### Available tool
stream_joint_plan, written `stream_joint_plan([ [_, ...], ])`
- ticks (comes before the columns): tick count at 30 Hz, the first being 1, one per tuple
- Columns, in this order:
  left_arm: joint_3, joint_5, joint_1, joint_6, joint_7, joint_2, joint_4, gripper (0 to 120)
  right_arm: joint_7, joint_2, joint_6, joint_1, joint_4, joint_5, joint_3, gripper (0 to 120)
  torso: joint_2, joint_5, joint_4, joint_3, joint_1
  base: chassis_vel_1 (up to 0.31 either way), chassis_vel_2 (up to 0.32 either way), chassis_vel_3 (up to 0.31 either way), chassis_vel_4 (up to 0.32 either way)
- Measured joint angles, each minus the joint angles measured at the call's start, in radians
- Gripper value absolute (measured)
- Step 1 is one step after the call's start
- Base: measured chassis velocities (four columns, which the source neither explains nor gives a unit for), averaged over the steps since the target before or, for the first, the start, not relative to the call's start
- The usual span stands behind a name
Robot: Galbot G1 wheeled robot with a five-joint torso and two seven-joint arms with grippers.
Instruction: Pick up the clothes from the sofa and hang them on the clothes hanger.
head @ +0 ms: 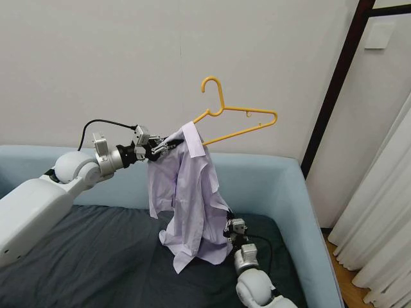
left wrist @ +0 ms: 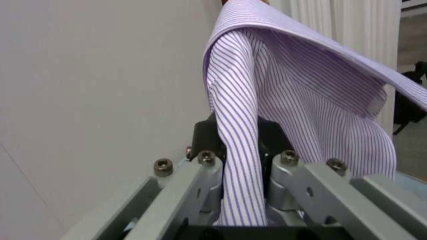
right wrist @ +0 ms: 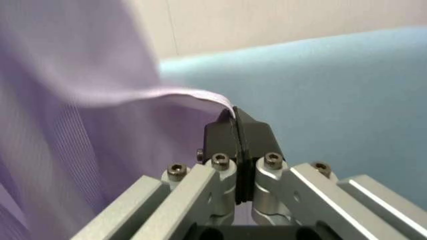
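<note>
Left arm (head: pixel 38 199) stretched out about level, left of the hanger (head: pixel 241 122). Left gripper (head: pixel 158 149) clamped on the shirt (head: pixel 189 199) beside its collar. Shirt is lavender pinstripe, draped over the hanger's left end, hanging crumpled below it. Yellow hanger tilts up rightward. Right gripper (head: pixel 228 221) points about level from below the hanger, fingers pinched tight on the shirt's lower edge.

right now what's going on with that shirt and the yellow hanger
The robot holds a lavender striped shirt up over the light blue sofa. Its left gripper is shut on the fabric near the collar, and its right gripper pinches a lower edge of the shirt. One arm of the yellow hanger is tucked under the collar. The other arm and the hook stick out at a tilt, so the shirt is only partly on.
</note>
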Motion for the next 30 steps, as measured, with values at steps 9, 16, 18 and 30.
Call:
stream_joint_plan([
  [9, -0.036, -0.054, 0.031, -0.031, 0.057, -0.002, -0.007, 7, -0.133, -0.063, 0.052, 0.087, 0.092, 0.544, 0.09, 0, 0.0, -0.0001, -0.0002, 0.0, 0.0, 0.0, 0.0, 0.0, 0.0],
  [16, -0.076, -0.087, 0.093, -0.051, 0.075, 0.005, -0.025, 7, -0.196, -0.105, 0.06, 0.171, 0.092, 0.692, 0.129, 0, 0.0, -0.0003, 0.0004, 0.0, 0.0, 0.0, 0.0, 0.0, 0.0],
  [18, -0.082, -0.1, 0.106, -0.057, 0.1, 0.004, -0.03, 7, -0.196, -0.119, 0.06, 0.209, 0.089, 0.767, 0.137, 0, 0.0, -0.0003, 0.0002, 0.0, 0.0, 0.0, 0.0, 0.0, 0.0],
  [30, -0.096, 0.049, 0.114, -0.094, 0.14, 0.024, -0.018, 7, -0.185, -0.168, 0.017, 0.314, 0.076, 0.81, 0.162, 0, 0.0, -0.0001, 0.0002, 0.0, 0.0, 0.0, 0.0, 0.0, 0.0],
])
